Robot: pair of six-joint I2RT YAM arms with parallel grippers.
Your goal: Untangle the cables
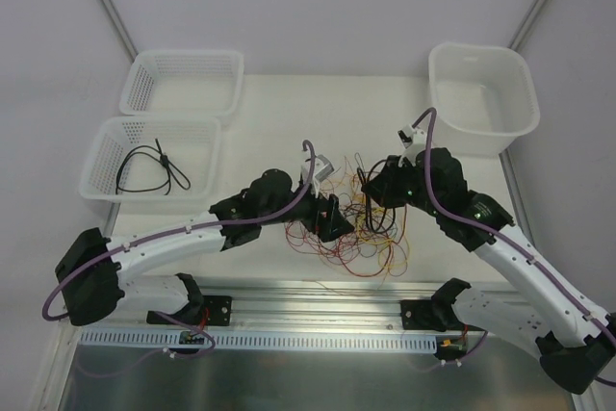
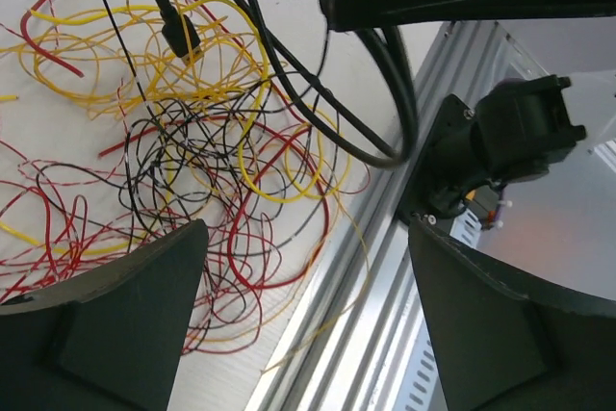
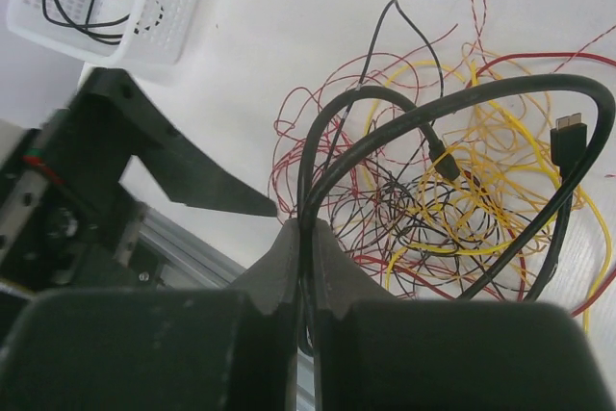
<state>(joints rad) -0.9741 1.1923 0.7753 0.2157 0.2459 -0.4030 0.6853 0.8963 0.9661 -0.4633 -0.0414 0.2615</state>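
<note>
We are clenching the right gripper (image 3: 306, 230) on a thicker black USB-ended cable (image 3: 481, 87), holding its loops above the tangle of thin red, yellow and black wires (image 1: 361, 238) lying mid-table between the arms, probably to draw it free. The left gripper (image 2: 306, 238) is hovering spread wide over the tangle, grasping nothing (seemingly ready to grasp the held black cable). A coiled black cable (image 1: 152, 172) is lying in the near white mesh basket (image 1: 106, 141).

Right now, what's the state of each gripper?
Left gripper: open, nothing between the fingers.
Right gripper: closed, holding a thick black cable pulled up from the tangle.
</note>
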